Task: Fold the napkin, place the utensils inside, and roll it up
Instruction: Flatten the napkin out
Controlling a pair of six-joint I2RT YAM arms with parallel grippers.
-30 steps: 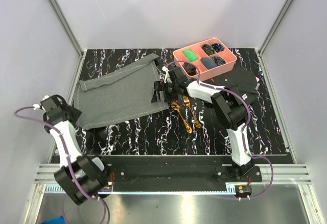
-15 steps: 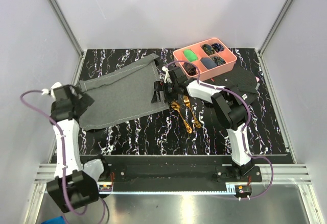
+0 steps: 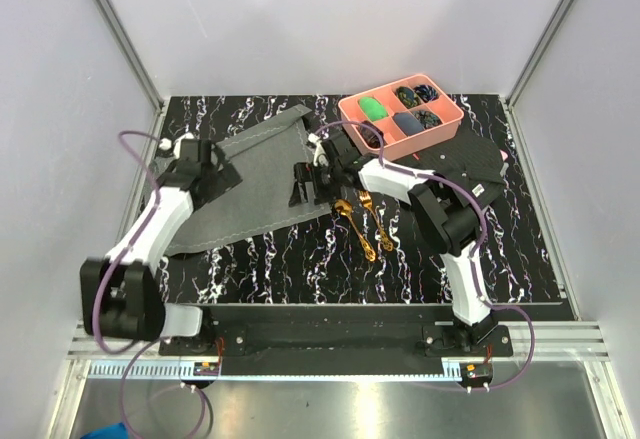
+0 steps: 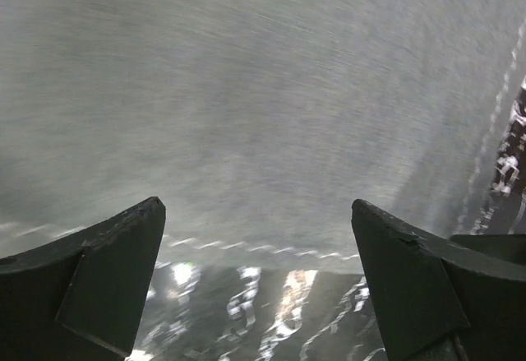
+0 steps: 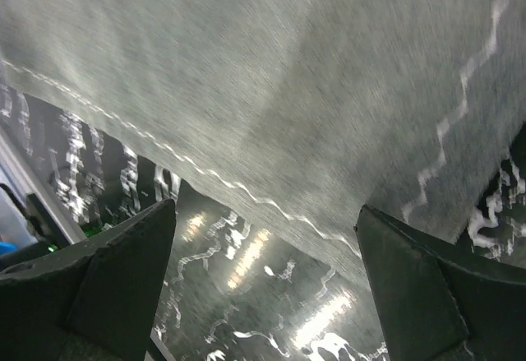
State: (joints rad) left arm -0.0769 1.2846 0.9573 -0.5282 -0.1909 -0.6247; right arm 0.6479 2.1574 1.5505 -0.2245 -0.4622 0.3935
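Note:
The grey napkin (image 3: 255, 179) lies spread on the black marbled table, its far edge folded over in a strip. My left gripper (image 3: 216, 170) hovers open over the napkin's left edge. In the left wrist view the napkin (image 4: 263, 106) fills the top, its stitched edge running between the open fingers (image 4: 107, 270) of that gripper (image 4: 259, 283). My right gripper (image 3: 303, 187) stands open at the napkin's right edge, and the right wrist view shows the cloth (image 5: 271, 81) ahead of this gripper (image 5: 263, 291). A gold spoon (image 3: 356, 229) and gold fork (image 3: 377, 224) lie just right of the napkin.
A pink tray (image 3: 448, 124) with small dark and green items sits at the back right. A black cloth (image 3: 470, 164) lies under the right arm. White walls with metal posts close in the table on three sides.
My left arm has swung from the near left corner out over the napkin's left edge, and its gripper has opened. The right gripper has shifted slightly left.

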